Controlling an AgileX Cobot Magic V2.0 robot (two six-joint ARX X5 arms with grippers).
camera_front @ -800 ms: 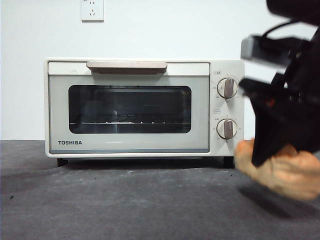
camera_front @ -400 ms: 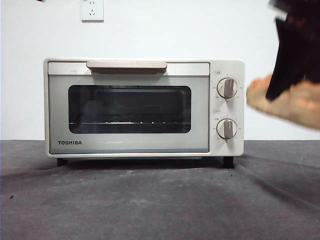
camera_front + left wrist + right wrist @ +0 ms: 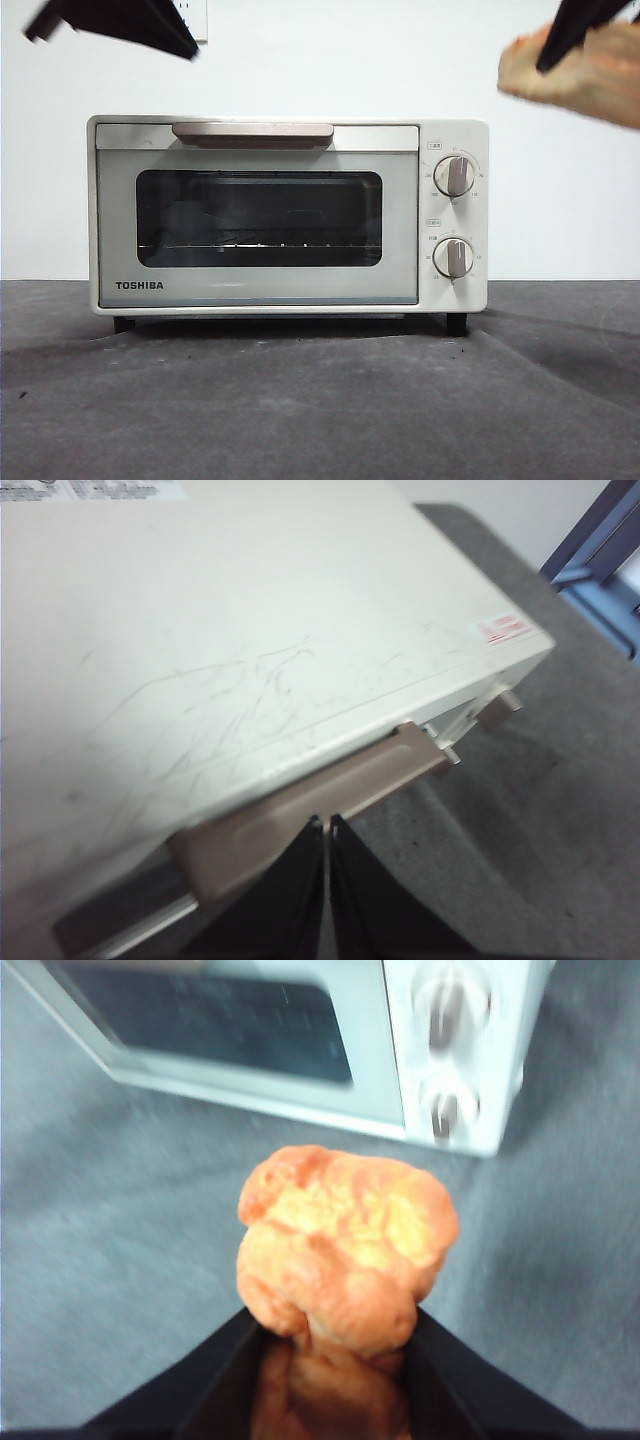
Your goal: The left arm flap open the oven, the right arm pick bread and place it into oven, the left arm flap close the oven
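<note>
The cream-white Toshiba oven [image 3: 288,215] stands on the dark cloth with its glass door shut. Its beige bar handle [image 3: 253,133] runs along the top of the door. My left gripper [image 3: 326,825] is shut and empty, just above and in front of the handle [image 3: 300,815]; in the front view it is the black tip [image 3: 185,48] at the top left. My right gripper [image 3: 335,1335] is shut on the lumpy golden-orange bread [image 3: 345,1245] and holds it high at the top right of the front view [image 3: 590,75], above and right of the oven [image 3: 300,1040].
Two round knobs [image 3: 455,176] sit on the oven's right panel. A wire rack [image 3: 240,245] shows through the glass. A wall socket [image 3: 195,15] is on the white wall behind. The grey cloth [image 3: 320,400] spreads in front of the oven.
My right gripper has lifted the bread from near the cloth at the right up to the top right corner. My left gripper has come into view at the top left above the oven.
</note>
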